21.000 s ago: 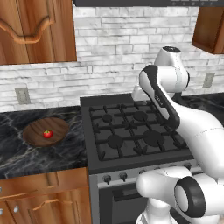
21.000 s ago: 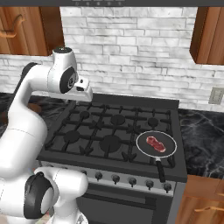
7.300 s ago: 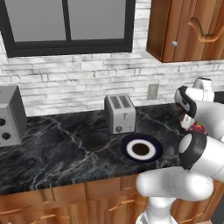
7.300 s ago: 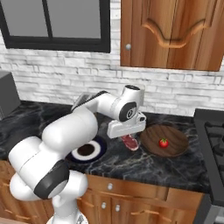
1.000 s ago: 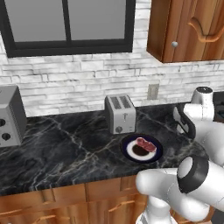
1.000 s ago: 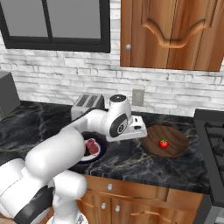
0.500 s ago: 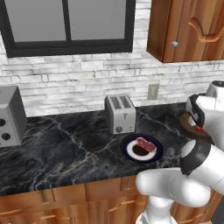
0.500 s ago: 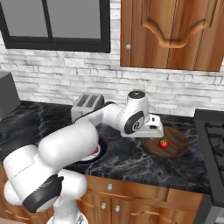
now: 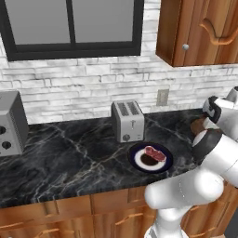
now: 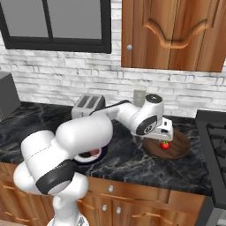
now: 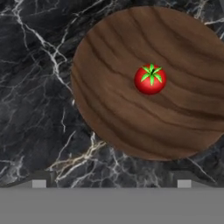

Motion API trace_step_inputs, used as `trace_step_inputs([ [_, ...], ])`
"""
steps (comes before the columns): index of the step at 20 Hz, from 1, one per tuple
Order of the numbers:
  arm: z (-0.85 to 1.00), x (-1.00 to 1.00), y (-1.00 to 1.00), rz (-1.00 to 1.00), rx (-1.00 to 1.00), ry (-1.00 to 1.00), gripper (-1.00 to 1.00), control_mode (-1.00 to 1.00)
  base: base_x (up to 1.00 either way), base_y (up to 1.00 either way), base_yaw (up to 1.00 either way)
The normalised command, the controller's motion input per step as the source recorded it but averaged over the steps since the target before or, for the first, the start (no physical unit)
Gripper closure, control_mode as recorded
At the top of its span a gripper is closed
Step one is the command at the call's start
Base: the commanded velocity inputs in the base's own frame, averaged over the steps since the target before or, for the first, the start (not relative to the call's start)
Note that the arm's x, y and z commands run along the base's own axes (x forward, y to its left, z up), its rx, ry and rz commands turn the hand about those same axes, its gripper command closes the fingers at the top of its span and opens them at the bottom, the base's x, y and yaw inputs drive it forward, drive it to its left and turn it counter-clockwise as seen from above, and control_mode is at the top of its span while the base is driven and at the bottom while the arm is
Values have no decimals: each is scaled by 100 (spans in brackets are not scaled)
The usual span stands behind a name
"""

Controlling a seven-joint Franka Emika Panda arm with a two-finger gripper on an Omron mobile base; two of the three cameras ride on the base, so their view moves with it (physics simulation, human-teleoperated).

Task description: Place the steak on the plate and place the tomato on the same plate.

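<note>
- My arm (image 10: 84,132) is glossy white, built of fat rounded links that read almost like blown-up tubes.
- Dark grey to black bands ring my joints; one wide band (image 10: 55,176) circles the bulbous link low in the right base view.
- My wrist (image 10: 148,119) ends in a round white cap with a dark ring and a small dark disc on top.
- My hand (image 10: 160,131) is a flat white block.
- In the left base view my links show a black collar (image 9: 208,142) between white shells.
</note>
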Motion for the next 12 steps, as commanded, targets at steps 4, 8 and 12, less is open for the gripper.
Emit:
trace_step_inputs([
  [4, -22, 44, -16, -3, 0, 0, -100, -100, 0, 0, 0],
  [8, -27, 38, -20, -2, 0, 0, -100, -100, 0, 0, 0],
  [12, -28, 23, -31, -4, 0, 0, -100, -100, 0, 0, 0],
])
